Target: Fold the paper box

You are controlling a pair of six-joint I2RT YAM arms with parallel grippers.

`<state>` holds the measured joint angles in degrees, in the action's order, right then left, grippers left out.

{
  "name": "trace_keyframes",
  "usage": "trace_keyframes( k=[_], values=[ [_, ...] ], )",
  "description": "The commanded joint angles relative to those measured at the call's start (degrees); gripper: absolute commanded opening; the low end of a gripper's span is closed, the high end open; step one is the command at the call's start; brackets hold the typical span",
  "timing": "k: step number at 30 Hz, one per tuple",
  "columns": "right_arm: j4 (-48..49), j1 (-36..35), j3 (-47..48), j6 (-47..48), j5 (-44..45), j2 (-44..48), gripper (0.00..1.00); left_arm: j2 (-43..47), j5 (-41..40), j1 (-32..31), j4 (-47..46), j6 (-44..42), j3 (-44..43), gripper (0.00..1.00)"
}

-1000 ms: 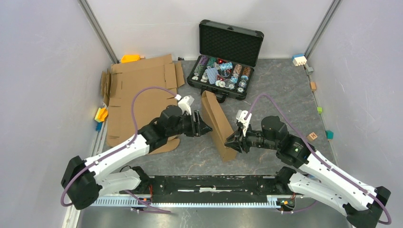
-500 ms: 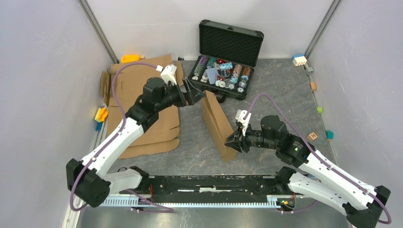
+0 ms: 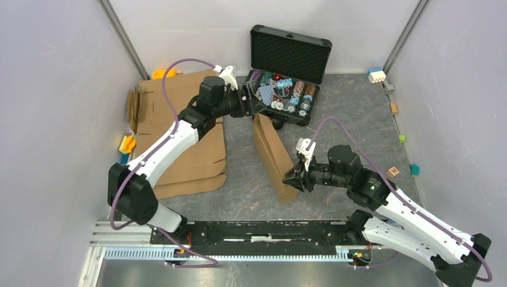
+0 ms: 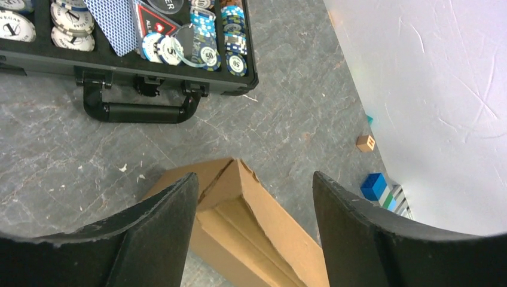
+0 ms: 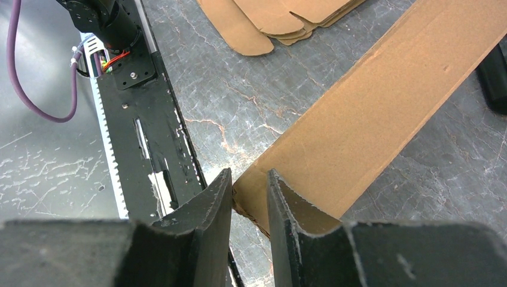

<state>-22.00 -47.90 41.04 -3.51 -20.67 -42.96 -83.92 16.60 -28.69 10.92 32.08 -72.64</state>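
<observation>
The paper box is a narrow brown cardboard form standing on edge mid-table, running from the black case toward me. My right gripper is partly open around its near end; in the right wrist view the cardboard corner sits between the fingers of the gripper. My left gripper hovers open over the far end. In the left wrist view the gripper straddles the box top with a wide gap on the right side only, touching nothing.
The open black case with chips lies just beyond the box's far end, its handle facing the box. Flat cardboard sheets cover the left side. Small coloured blocks line the walls. The arms' black rail runs along the near edge.
My left arm swung from beside the box's middle up to its far end by the case, with its jaws spread wider. The right arm and the box stayed put.
</observation>
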Motion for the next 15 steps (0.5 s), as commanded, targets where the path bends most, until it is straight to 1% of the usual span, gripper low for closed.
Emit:
trace_keyframes(
  k=[1, 3, 4, 7, 8, 15],
  values=[
    [-7.8, 0.2, -1.0, 1.6, 3.4, -1.6, 0.33, -3.3, -0.8, 0.2, 1.3, -4.1, -4.4, 0.75],
    [-7.7, 0.2, -1.1, 1.5, 3.4, -1.5, 0.33, -4.3, -1.1, 0.3, 1.2, -4.4, -4.4, 0.72],
    [-7.6, 0.2, -1.2, 1.5, 3.4, -1.4, 0.33, -4.7, -1.4, 0.3, 1.3, -4.5, -4.4, 0.68],
    [-7.7, 0.2, -1.3, 1.4, 3.4, -1.4, 0.33, -5.9, -0.5, 0.9, 1.3, -4.4, -3.5, 0.51],
    [-7.7, 0.2, -1.4, 1.4, 3.6, -1.4, 0.33, -6.1, -0.1, 1.1, 1.1, -4.1, -2.9, 0.48],
    [-7.9, 0.2, -1.5, 1.6, 3.9, -1.5, 0.33, -6.0, 0.3, 1.5, -1.6, -3.3, 3.7, 0.36]
  ],
)
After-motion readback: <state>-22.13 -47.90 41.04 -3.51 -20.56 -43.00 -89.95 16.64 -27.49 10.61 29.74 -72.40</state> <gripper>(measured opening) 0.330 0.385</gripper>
